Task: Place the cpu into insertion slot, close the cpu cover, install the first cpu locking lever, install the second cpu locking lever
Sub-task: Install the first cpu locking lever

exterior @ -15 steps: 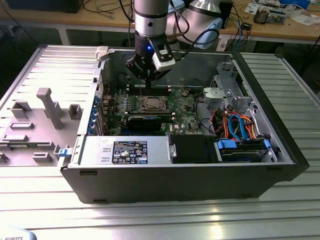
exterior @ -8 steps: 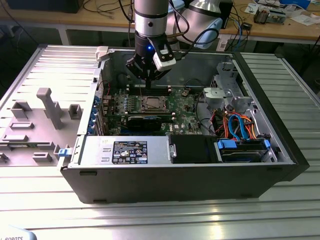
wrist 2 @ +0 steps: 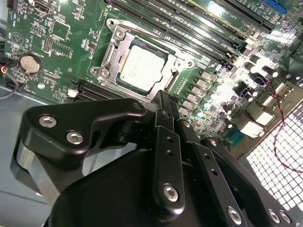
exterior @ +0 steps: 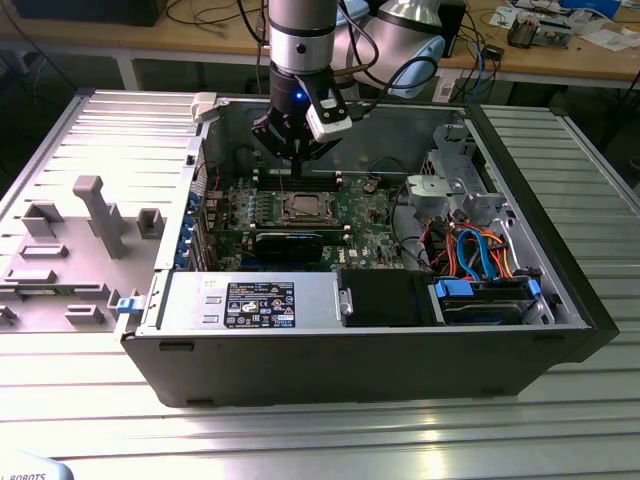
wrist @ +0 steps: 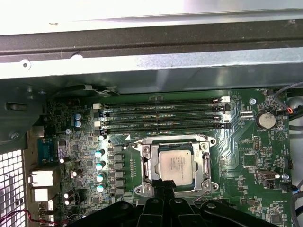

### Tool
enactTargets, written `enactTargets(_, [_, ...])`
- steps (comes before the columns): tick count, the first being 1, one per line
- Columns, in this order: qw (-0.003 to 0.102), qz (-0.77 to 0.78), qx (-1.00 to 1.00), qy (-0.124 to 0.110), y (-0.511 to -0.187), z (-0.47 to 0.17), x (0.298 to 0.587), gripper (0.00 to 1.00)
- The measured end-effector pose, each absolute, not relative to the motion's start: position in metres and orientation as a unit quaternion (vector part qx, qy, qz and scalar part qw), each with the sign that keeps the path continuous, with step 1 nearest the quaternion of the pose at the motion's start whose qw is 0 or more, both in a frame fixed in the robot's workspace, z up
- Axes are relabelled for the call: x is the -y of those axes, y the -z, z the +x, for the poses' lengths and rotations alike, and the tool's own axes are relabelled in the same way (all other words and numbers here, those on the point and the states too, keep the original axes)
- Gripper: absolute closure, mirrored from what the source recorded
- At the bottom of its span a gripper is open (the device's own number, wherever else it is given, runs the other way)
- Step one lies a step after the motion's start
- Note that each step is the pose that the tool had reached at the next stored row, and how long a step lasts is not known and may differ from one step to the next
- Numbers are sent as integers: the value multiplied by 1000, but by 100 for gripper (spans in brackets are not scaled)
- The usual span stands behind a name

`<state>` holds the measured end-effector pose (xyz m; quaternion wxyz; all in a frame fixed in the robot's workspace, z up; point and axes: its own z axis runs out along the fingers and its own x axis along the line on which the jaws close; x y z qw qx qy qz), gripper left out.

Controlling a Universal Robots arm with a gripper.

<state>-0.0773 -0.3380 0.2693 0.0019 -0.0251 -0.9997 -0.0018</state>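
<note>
Cpu lies flat in the insertion slot, silvery top up, square to the socket. Cpu cover is down around it, its metal frame bordering the chip on all sides, with the chip showing through the square opening. Whether the locking levers are latched, I cannot tell.

Pincer hangs over the socket's edge, on the side away from the memory slots. Fingers are clenched together with nothing between them. The tip is just beside the cover's rim; contact cannot be judged.

Green motherboard carries the socket near its middle, with four long memory slots running parallel just beyond it. A round coin battery sits further off along the board.

Exterior view: the arm comes straight down into an open computer case. Blue and orange cables are bundled toward the exterior view's right. A grey tray with raised holders sits at the exterior view's left. All of this rests on a ribbed metal table.
</note>
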Motion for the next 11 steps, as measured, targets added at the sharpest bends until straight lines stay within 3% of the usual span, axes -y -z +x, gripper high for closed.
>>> enactTargets(11, [2,-2,1000,2,-269,-77,338,89])
